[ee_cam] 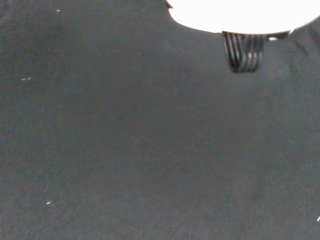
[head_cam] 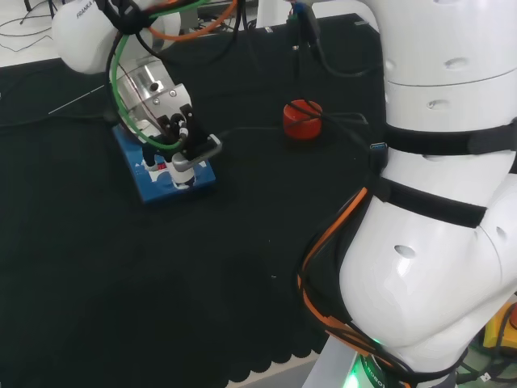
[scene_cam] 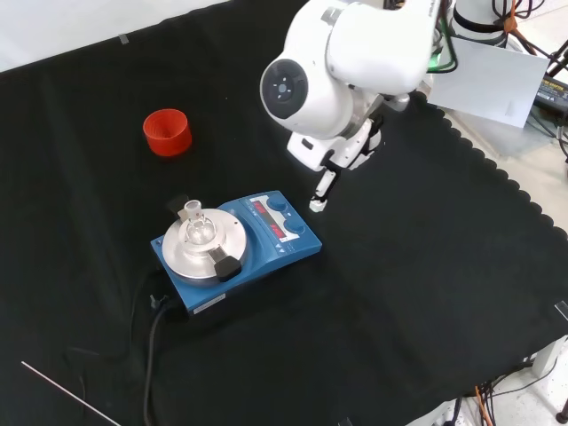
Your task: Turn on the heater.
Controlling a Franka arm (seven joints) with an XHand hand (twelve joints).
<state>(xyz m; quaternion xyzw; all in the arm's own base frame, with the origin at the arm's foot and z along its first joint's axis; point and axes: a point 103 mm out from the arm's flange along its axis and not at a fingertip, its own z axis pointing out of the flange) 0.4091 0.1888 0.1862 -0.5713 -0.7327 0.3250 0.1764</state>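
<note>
Heater, blue, just below red ribbed stand in front view | hand beside its control panel, one finger pointing down, holding nothing | switch press still to do, judging by gap

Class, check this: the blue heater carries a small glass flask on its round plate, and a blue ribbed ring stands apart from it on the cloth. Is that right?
Not quite. The ribbed ring is red, not blue, as the front view shows. The rest holds: the blue heater carries a small glass flask on its round plate, and the ring stands apart on the cloth.
</note>
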